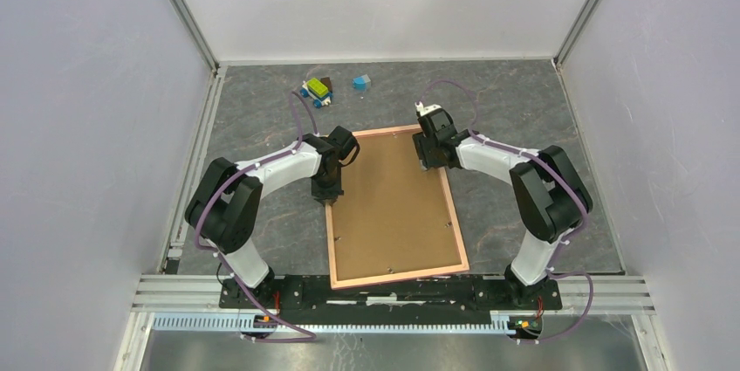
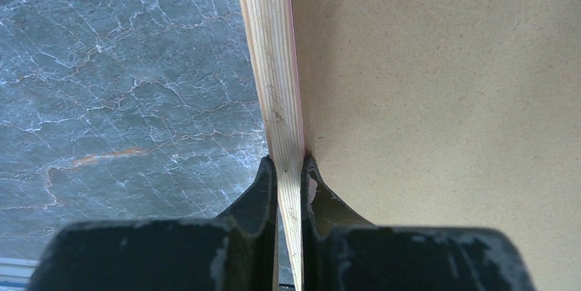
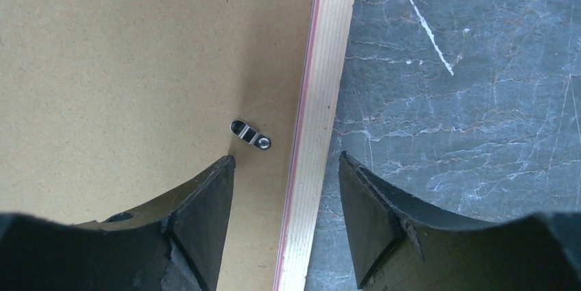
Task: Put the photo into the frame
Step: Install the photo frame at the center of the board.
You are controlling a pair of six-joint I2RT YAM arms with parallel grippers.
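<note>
The pink-railed picture frame lies flat in the middle of the top view, on the grey marbled desk between the 2 arms. Its brown backing board faces up and its long sides run from the near edge toward the upper centre.

The left fingers are closed on the frame's left rail, about a third of the way down from its top corner. In the left wrist view 1 finger presses the outer face of the pale wood rail and the other presses the inner face, where the rail meets the board.

The right fingers stand apart over the right rail near the frame's upper right corner. In the right wrist view they straddle the rail, 1 above the board and 1 above the desk, gripping nothing. A small metal turn clip sits on the board just beside the rail, ahead of the finger over the board.

A cluster of toy blocks and a blue block lie in the upper centre, well apart from the frame.
</note>
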